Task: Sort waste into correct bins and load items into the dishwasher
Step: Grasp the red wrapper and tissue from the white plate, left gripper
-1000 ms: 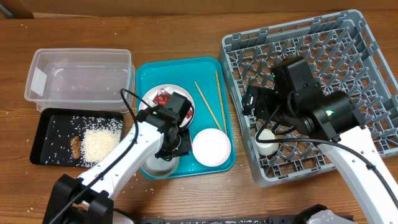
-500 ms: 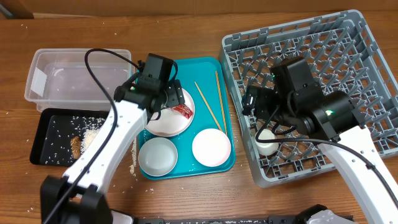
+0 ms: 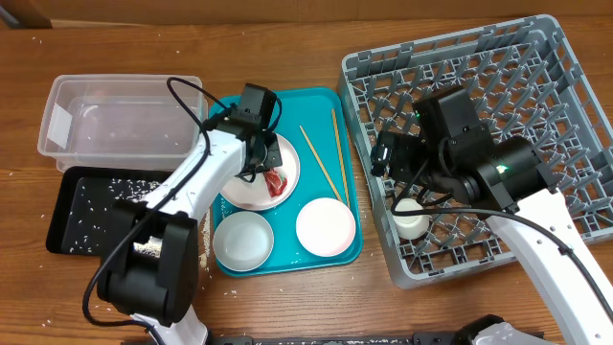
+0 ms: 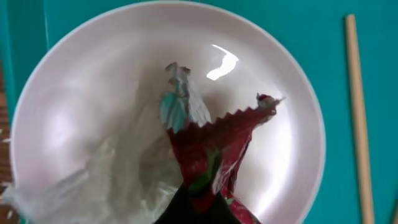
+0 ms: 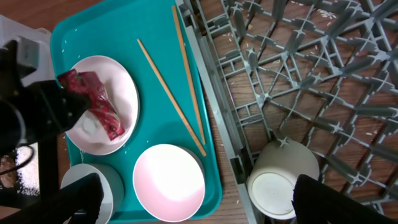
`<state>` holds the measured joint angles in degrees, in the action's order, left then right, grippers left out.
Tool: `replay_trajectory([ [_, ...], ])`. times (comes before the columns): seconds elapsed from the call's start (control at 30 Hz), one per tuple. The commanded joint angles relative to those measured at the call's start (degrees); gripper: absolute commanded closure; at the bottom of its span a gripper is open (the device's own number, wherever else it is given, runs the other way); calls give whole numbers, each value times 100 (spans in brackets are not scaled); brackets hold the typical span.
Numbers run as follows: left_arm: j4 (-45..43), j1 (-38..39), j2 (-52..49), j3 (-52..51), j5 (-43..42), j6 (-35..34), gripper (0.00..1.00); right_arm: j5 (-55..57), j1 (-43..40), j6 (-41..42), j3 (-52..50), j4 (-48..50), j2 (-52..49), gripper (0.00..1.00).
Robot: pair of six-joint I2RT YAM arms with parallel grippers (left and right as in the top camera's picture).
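Observation:
My left gripper (image 3: 267, 173) (image 4: 199, 210) is shut on the crinkled red foil wrapper (image 3: 277, 182) (image 4: 211, 146) (image 5: 93, 101), low over the white plate (image 3: 241, 192) (image 4: 81, 93) on the teal tray. A crumpled clear plastic film (image 4: 102, 180) lies on the plate beside it. My right gripper (image 3: 385, 158) (image 5: 199, 202) is open and empty above the rack's left wall. The small white cup (image 3: 412, 219) (image 5: 280, 182) lies in the grey dish rack (image 3: 498, 86) (image 5: 298, 74). Two white bowls (image 3: 242, 240) (image 3: 326, 227) and the chopsticks (image 3: 321, 158) (image 5: 177, 106) sit on the tray.
The teal tray (image 3: 321, 103) lies between the bins and the rack. The clear tub (image 3: 124, 120) stands at back left. The black tray (image 3: 81, 206) in front of it holds scattered rice. My left arm hides the brown scrap. Loose rice lies on the table by the tray.
My left arm swung from the front bowl back to the plate, and its gripper came down and closed on the red wrapper. The right arm has barely moved.

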<state>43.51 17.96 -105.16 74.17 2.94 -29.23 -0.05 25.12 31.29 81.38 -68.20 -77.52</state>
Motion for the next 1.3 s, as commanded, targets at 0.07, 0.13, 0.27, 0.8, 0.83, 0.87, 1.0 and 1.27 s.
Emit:
replay_trajectory([
  [0.07, 704, -35, 774, 984, -192, 9, 96, -7, -11, -15, -2, 33, 2, 0],
  [0.13, 905, -35, 879, 1154, -192, 9, 96, -7, -11, -15, -2, 35, 2, 0],
  [0.27, 1123, -35, 918, 1189, -190, 7, 96, -7, -11, -15, -2, 33, 2, 0],
  [0.8, 1209, -31, 787, 1178, -92, 57, 64, -7, -13, -15, -2, 24, 2, 0],
  [0.83, 1172, -15, 750, 1169, -57, 109, 47, -7, -13, -15, -2, 31, 2, 0],
  [0.87, 1137, 11, 664, 1154, 76, 96, 35, -7, -11, -13, -2, 37, 2, 0],
  [1.0, 824, 37, 118, 1095, 131, 94, 23, -7, -11, -13, -2, 37, 2, 0],
  [1.27, 120, 42, -1032, 1099, -396, 98, 89, -9, -11, -13, -2, -2, 2, 0],
])
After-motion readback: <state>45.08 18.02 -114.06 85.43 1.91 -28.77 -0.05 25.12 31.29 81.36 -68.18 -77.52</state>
